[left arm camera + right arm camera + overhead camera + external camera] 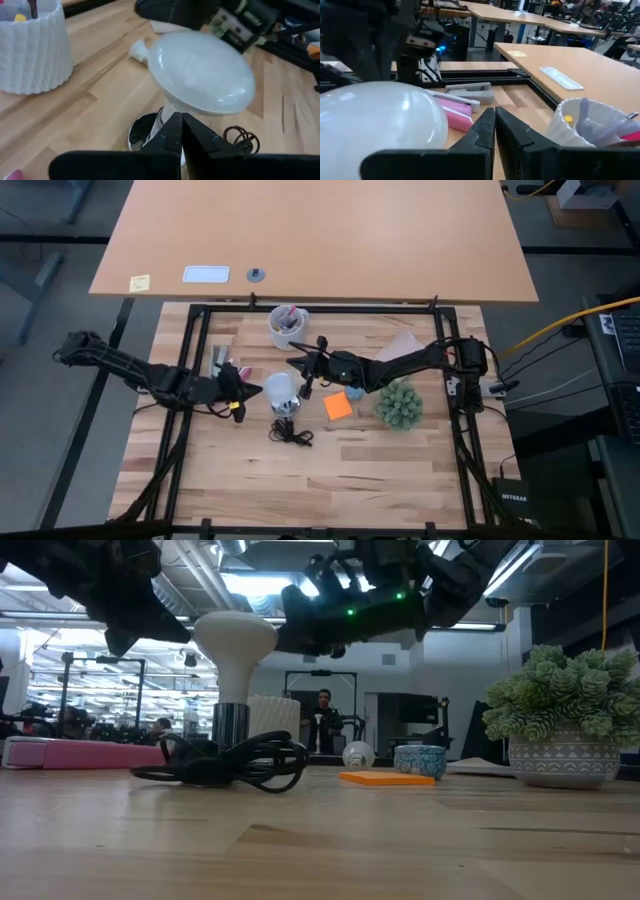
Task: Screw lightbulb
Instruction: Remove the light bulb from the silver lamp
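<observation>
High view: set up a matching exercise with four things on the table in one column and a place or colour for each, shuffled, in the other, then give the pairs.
Things:
1. lightbulb
2. sticky note
3. plant
4. cup of pens

Descriptions:
A. green, nearest the table's right edge
B. white dome standing on the silver socket, between the two arms
C. at the far side of the wooden table
D. flat and orange

Pairs: 1-B, 2-D, 3-A, 4-C
</observation>
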